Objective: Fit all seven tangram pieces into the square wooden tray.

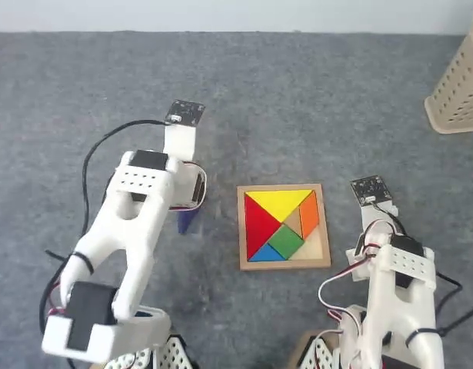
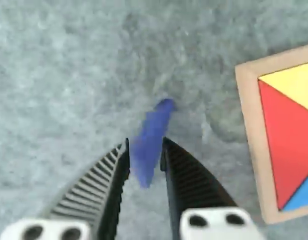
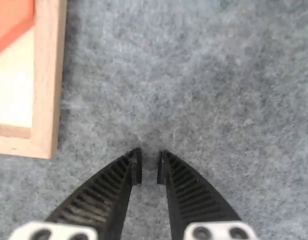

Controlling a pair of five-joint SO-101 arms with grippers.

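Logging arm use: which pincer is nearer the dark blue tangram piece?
Left. The left pincer grips the dark blue tangram piece; the right pincer is across the square wooden tray from it.

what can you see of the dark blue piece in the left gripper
The dark blue piece is thin and flat, held on edge between the left gripper's fingers, which press its two faces. It is over the grey carpet, apart from the wooden tray and left of it in the high view. Its outline cannot be told.
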